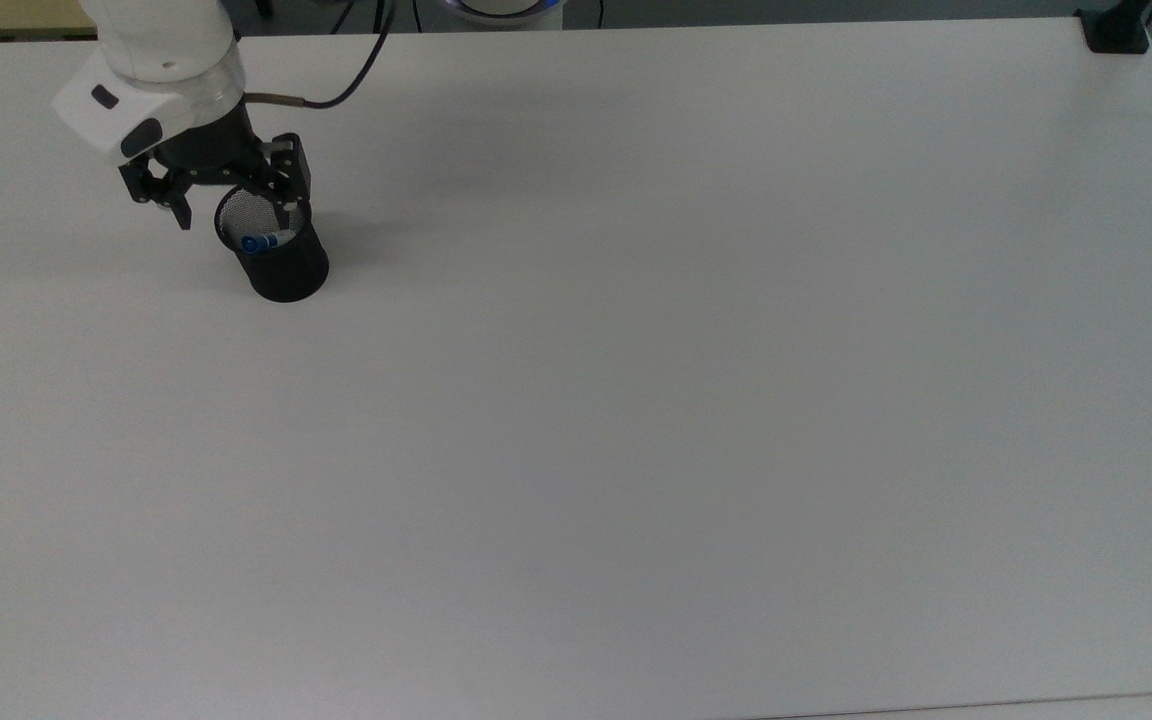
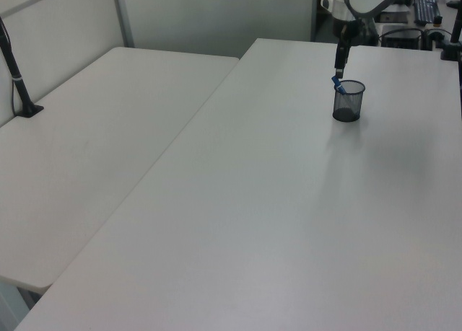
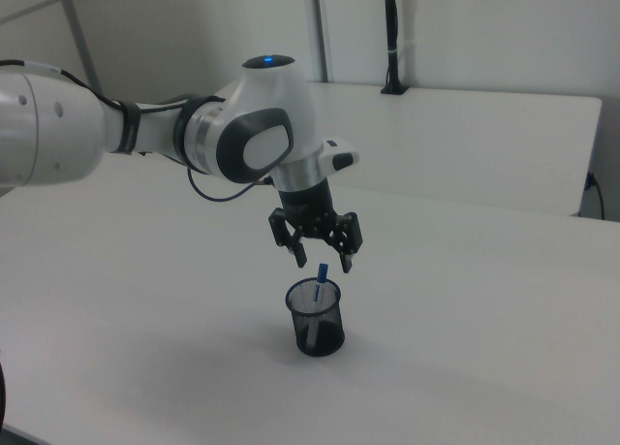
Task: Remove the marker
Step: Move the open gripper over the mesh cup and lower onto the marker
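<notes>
The top view looks steeply down on the white surface (image 1: 636, 400) from well above, with the mesh cup (image 1: 274, 250) small near the top view's upper left. The left view stands far back and low, looking along the surface (image 2: 289, 223), so the cup (image 2: 348, 102) sits distant at the left view's upper right. The right view is closest, at roughly arm height, facing the cup (image 3: 318, 319) with the arm (image 3: 242, 135) entering from the right view's left. All three share the cup and surrounding surface.
</notes>
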Robot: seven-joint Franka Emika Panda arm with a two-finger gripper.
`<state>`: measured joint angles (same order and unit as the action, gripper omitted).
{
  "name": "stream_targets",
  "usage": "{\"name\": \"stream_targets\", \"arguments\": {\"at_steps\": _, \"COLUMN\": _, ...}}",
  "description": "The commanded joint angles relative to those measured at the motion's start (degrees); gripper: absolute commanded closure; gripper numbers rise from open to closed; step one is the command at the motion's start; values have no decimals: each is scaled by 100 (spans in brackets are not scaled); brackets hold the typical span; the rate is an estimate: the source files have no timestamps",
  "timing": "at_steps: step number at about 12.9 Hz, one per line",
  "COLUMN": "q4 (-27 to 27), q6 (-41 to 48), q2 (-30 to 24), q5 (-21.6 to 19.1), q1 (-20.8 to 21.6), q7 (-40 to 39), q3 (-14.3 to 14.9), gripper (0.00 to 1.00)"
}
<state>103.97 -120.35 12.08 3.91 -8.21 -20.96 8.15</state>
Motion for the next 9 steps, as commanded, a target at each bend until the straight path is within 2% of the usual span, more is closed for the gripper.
{"name": "stream_targets", "arguments": {"at_steps": 1, "q4": 80, "q6": -323, "q2": 145, "q5": 4, "q1": 39, "q7": 145, "q3": 28, "gripper": 29}}
{"name": "stream_targets", "arguments": {"at_steps": 2, "q4": 71, "q6": -331, "q2": 163, "q5": -13, "q1": 39, "q7": 267, "q3": 28, "gripper": 46}}
{"name": "stream_targets", "arguments": {"at_steps": 6, "q4": 44, "q6": -297, "q2": 137, "q5": -40, "q1": 48, "q7": 470, "q3": 20, "gripper": 97}}
{"name": "stream_targets", "arguments": {"at_steps": 9, "q4": 27, "q6": -279, "q2": 111, "q5": -83, "q1": 65, "q7": 575, "q3": 20, "gripper": 100}}
